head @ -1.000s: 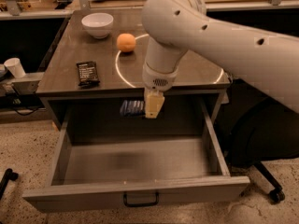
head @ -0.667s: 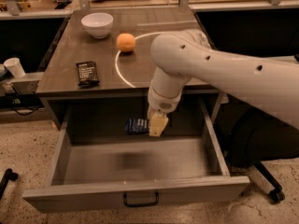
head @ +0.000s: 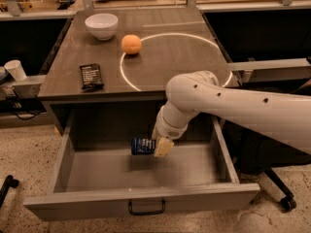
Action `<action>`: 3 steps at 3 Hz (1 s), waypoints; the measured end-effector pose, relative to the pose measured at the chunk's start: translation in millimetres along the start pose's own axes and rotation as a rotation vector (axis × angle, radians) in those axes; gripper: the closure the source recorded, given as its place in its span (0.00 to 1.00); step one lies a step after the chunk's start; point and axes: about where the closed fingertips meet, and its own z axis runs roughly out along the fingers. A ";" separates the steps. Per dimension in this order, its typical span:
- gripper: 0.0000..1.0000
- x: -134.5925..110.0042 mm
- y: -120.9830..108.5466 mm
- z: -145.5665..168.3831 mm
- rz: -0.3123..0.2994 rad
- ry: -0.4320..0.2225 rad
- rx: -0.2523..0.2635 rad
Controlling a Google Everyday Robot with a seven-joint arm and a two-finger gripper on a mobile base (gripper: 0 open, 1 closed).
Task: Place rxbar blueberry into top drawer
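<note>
- Blue, dark and flat in its rectangular wrapper, the rxbar blueberry (head: 141, 146) hangs inside the open, wide grey top drawer (head: 146, 199). It is towards the back and, as far as I can judge, just above the floor rather than lying on it.
- The cream-tipped pincer (head: 163, 147) on the bulky white arm (head: 233, 106) is clenched on the bar's right end. It sits low in the drawer, beneath the front edge of the worktop.
- To do this step well, I'd bring the bar down level until it nearly meets the drawer floor, and only then let go.
- A release from higher up could let the bar bounce or skid, so a low one looks safer.
- The lift out should go straight up and forward, clear of the worktop's lip and the drawer's side walls.
- Counting the task's things: one blue bar, one drawer with one dark pull handle (head: 146, 208), one pincer.
- On the dark grey worktop (head: 184, 62): one white bowl (head: 101, 25), one orange (head: 131, 44), one black-wrapped bar with white text (head: 91, 75).
- Off to the left stands one white cup (head: 16, 70).
</note>
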 end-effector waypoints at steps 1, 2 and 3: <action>1.00 1.6 -2.1 14.2 -0.012 -0.019 0.015; 0.73 3.9 -0.2 26.6 -0.002 -0.021 0.033; 0.50 3.9 -0.2 26.6 -0.002 -0.021 0.033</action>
